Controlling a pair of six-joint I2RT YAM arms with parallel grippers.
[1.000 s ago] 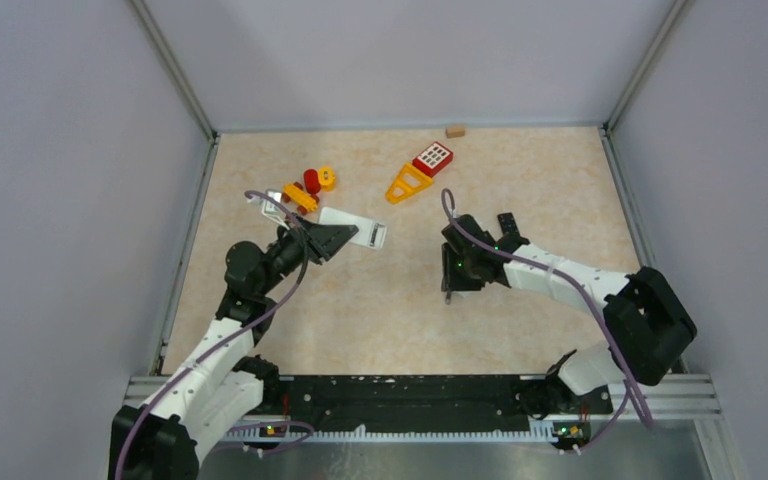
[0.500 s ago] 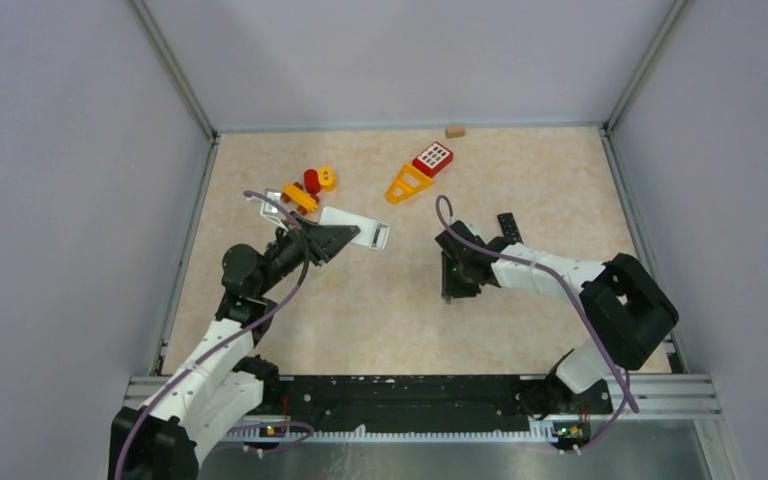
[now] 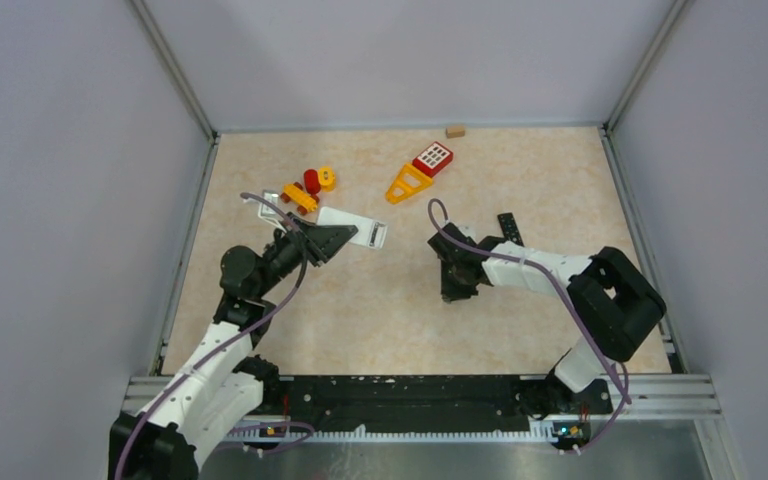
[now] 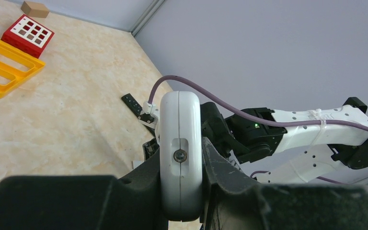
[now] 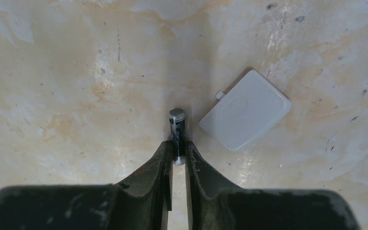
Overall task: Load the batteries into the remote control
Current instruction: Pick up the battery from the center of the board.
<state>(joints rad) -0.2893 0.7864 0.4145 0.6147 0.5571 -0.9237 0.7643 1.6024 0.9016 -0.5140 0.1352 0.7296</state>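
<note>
the right gripper (image 5: 177,153) is down on the surface (image 5: 76,72), a little right of centre. its two fingers are closed against the sides of a dark grey battery (image 5: 177,127). the battery lies flat, its shiny cap pointing away from the wrist, and only its near end sits between the fingertips. a light grey battery cover (image 5: 245,109) lies just to the right of it, close but apart. in the top view the gripper hides the battery.

the left gripper (image 4: 181,163) is clenched on the white remote control (image 4: 180,124), holding it flat above the left half of the surface, one end poking out toward the middle. the other batteries do not show in these views.

the battery should be light and rigid, but its casing is smooth and round, so it is likely to roll or slip. a pinch across the middle of the barrel would hold it steadier. with the grip this near one end, it may swing or squirt out when lifted. the remote control is stiff plastic and looks firmly seated, though whether its open compartment faces the battery cannot be told from here.
</note>
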